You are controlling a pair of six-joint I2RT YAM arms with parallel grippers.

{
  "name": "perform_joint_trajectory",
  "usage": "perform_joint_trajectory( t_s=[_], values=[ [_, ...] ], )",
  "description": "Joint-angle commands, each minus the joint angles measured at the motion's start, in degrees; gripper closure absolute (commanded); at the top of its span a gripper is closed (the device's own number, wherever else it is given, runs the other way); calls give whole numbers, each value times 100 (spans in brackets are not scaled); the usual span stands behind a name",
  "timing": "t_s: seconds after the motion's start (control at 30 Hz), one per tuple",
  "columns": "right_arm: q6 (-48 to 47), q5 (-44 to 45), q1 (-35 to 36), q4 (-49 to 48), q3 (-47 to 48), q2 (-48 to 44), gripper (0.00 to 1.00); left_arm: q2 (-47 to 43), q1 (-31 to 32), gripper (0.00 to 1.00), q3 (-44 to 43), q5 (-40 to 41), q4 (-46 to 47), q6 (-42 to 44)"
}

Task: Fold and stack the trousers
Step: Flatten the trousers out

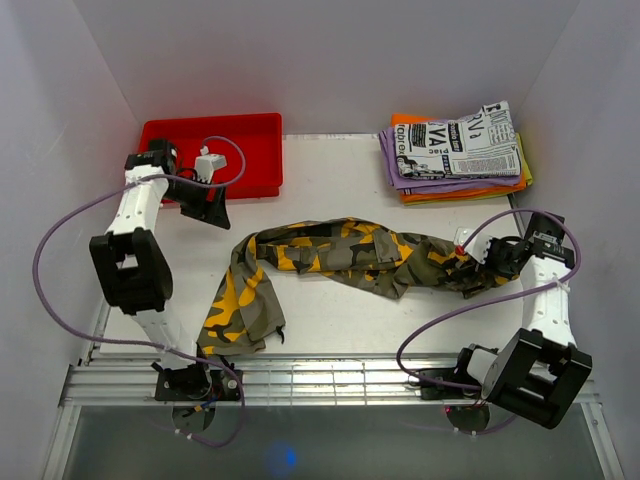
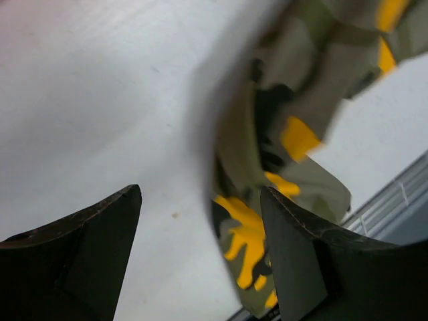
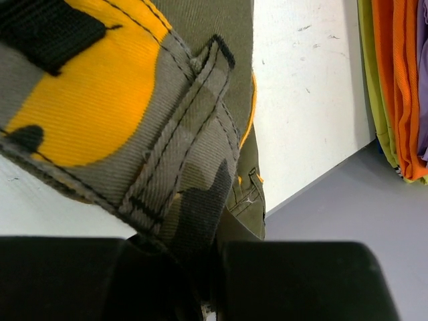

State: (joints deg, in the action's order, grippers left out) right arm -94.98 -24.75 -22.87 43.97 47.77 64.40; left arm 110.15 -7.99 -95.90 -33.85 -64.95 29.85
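Observation:
The camouflage trousers [image 1: 330, 255] lie strung out across the white table, one leg end bunched at the front left [image 1: 240, 305], the waist end at the right. My right gripper [image 1: 478, 262] is shut on the waistband; in the right wrist view the cloth with a belt loop [image 3: 177, 154] runs down between the closed fingers. My left gripper [image 1: 212, 208] hangs open and empty above the table at the back left, apart from the cloth. In the left wrist view the trousers [image 2: 294, 134] show blurred beyond the spread fingers [image 2: 297, 267].
A red tray [image 1: 215, 150] stands at the back left, just behind the left gripper. A stack of folded garments [image 1: 455, 150], newspaper-print on top of purple and orange, lies at the back right; its edge shows in the right wrist view [image 3: 394, 87]. A metal rail [image 1: 330, 380] runs along the front edge.

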Motion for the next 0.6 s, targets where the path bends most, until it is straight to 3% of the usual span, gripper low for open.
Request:
perform_joint_trajectory(
  t_s=[0.0,0.07,0.17,0.3,0.47,0.53,0.57],
  values=[
    [-152,-65,-33,-2,268,90,92,-1337,236,17,526,-448,-1149,1049],
    [-152,-74,-33,-11,312,151,92,-1618,332,18,1165,-247,-1353,1268],
    [-161,-47,-24,-133,321,204,92,-1839,491,18,2108,403,-881,1033],
    [-144,-38,-33,-222,417,301,92,-1576,728,17,2418,379,-502,567],
    [-135,-117,-24,-318,444,222,92,-1286,1474,14,2620,343,-98,-30],
    [-318,-152,-33,-345,383,108,92,-1014,1476,20,2682,501,184,-575],
    [-415,-161,-33,-371,287,64,92,-908,1441,36,2638,563,202,-707]
  ],
)
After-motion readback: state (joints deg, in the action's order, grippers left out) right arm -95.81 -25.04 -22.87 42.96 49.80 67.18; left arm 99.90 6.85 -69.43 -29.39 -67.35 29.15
